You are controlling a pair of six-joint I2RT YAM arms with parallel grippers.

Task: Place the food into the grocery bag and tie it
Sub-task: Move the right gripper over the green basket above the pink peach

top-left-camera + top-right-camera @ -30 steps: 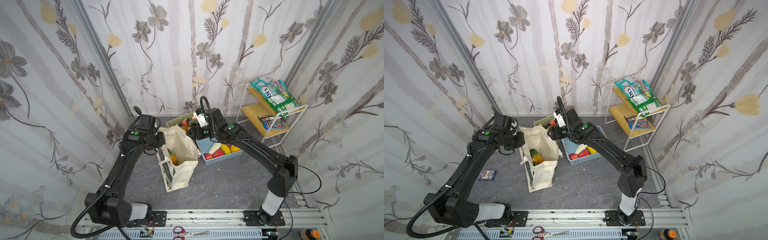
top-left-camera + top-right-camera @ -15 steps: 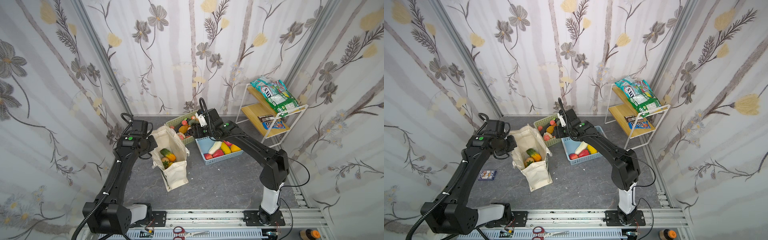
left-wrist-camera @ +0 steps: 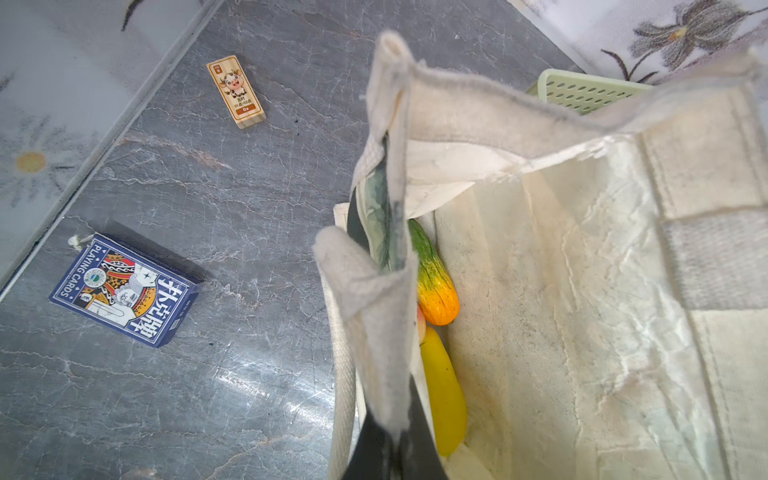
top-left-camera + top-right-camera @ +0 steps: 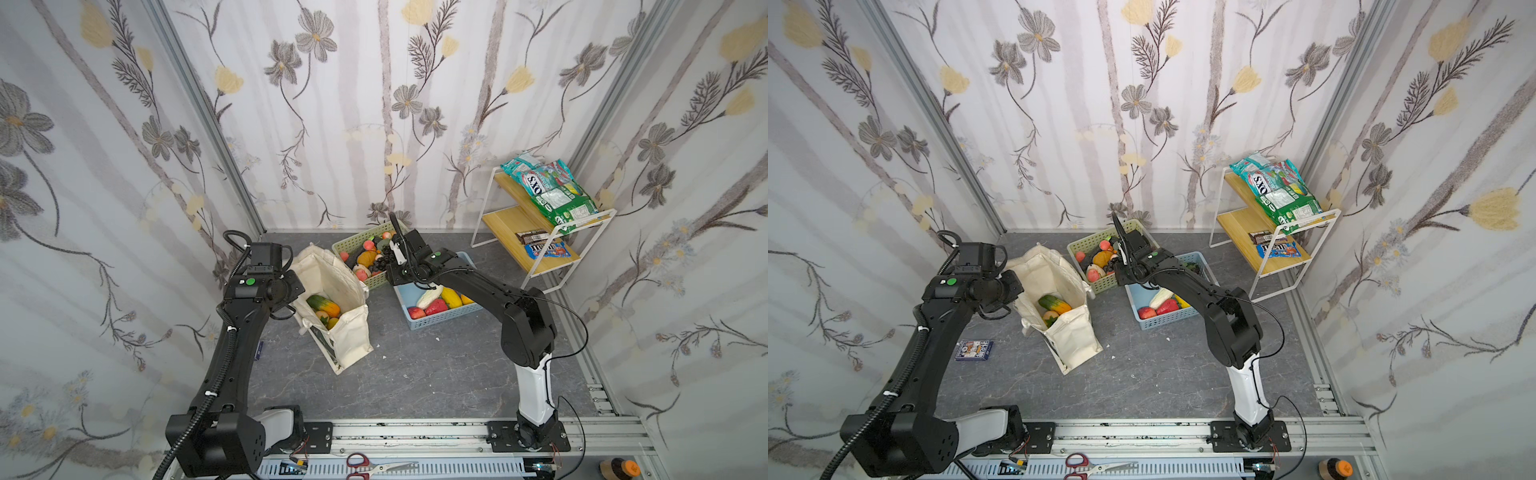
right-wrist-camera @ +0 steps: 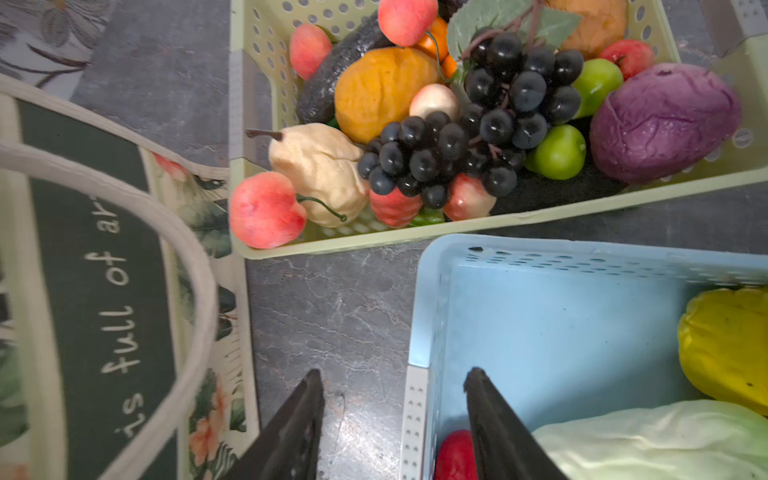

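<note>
Nearest us, well in front of the grocery bag [image 4: 347,336], red-handled scissors [image 4: 376,471] lie on the rail. To the bag's left a blue box of playing cards [image 4: 974,350] lies flat on the grey floor. Farther off on that same side lies a small wooden block [image 3: 237,91].

The bag stands leaning, its mouth wide open. The left gripper [image 3: 382,199] is at the bag's left rim, its jaws pressed together on a fold of the cream canvas. Some of the food [image 4: 324,307] already sits inside the bag: a green-and-orange gourd [image 3: 434,282] and, touching it, a yellow piece [image 3: 442,395].

To the bag's right the right gripper [image 5: 394,372] hangs with its jaws partway apart and nothing between them. One finger is over bare floor, the other over a corner of the blue basket [image 5: 540,257]. That basket, right of the bag, holds a yellow pepper [image 5: 727,345], a pale cabbage [image 5: 665,440] and a red piece [image 5: 455,457].

Just beyond the bag's right side stands the pale green basket [image 5: 374,243], heaped with more food — black grapes [image 5: 478,124], a purple piece [image 5: 665,120], a pale pear [image 5: 316,170] and a red-pink peach [image 5: 266,212]. Far to the bag's right, by the wall, a white wire shelf [image 4: 544,272] carries snack packets [image 4: 552,195].
</note>
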